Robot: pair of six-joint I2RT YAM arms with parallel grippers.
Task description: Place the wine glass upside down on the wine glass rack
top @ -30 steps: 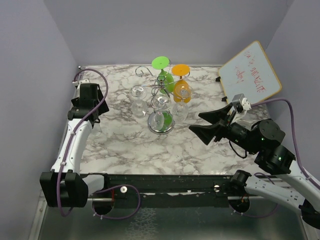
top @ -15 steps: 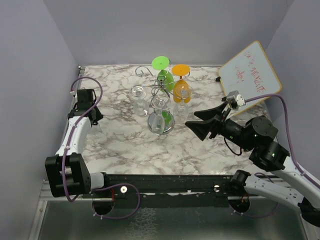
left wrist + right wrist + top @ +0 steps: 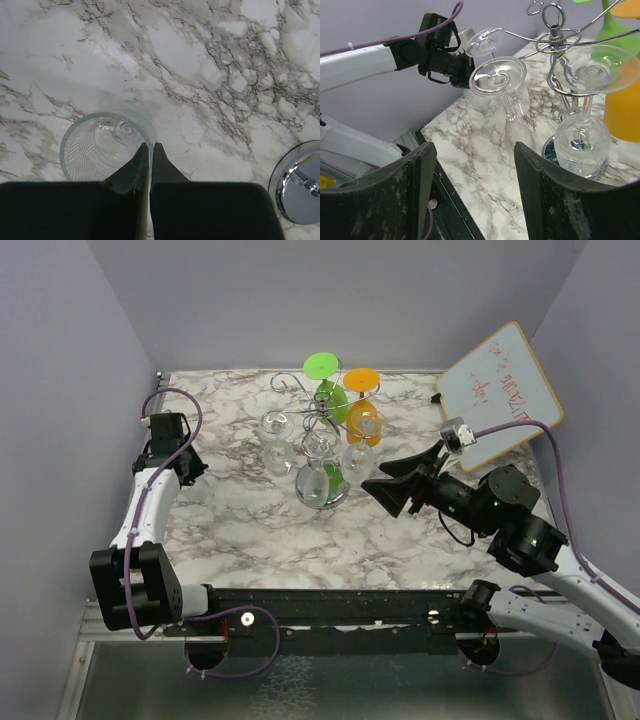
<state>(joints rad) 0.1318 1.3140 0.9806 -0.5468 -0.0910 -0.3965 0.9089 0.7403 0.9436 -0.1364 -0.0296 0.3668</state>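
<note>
The right end effector (image 3: 475, 170) holds its black fingers (image 3: 415, 195) wide apart before the shiny chrome wire rack (image 3: 555, 37), where clear stemmed glasses (image 3: 580, 135) hang upside down over the marbled bench (image 3: 470, 135).

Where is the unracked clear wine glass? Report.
Left wrist view: the clear wine glass stands on the marble table, left of the chrome rack base, rim in the left gripper.

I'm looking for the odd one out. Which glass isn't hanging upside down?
The clear glass standing upright on the table, its rim pinched by the left gripper. The other glasses hang from the wine glass rack.
</note>
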